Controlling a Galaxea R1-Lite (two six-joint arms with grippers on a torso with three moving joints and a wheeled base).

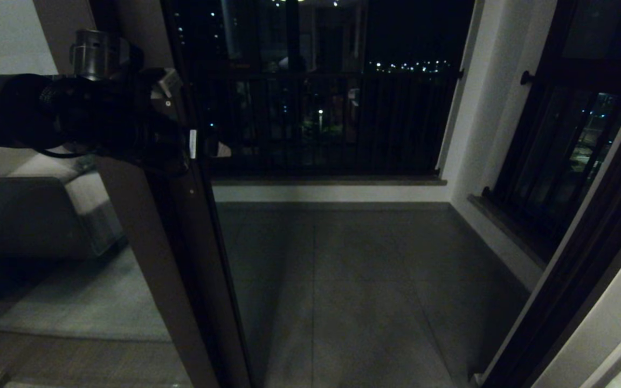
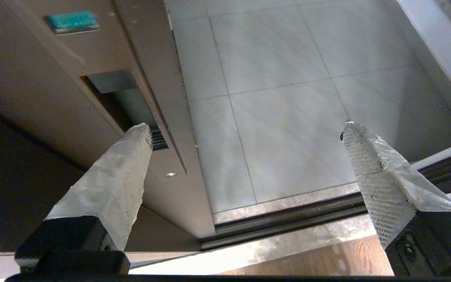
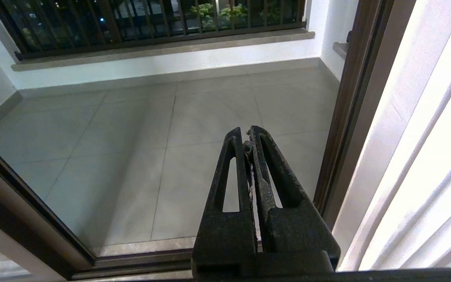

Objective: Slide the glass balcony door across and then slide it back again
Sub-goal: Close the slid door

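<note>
The left arm (image 1: 46, 113) is covering part of the door (image 1: 170, 258) stile in the head view, and its fingers are hiding there. The picture edges are cutting off the door's top and bottom. Night darkness is swallowing detail beyond the railing (image 1: 321, 124).

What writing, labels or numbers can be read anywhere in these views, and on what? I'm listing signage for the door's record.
None can be read.
Small white tag by the left gripper, at the glass balcony door's stile: too small to read.
Teal patch on the brown frame, left wrist view: no lettering shows.
Frosted band with characters: not in any view.
Right gripper, balcony floor, railing: no text.
</note>
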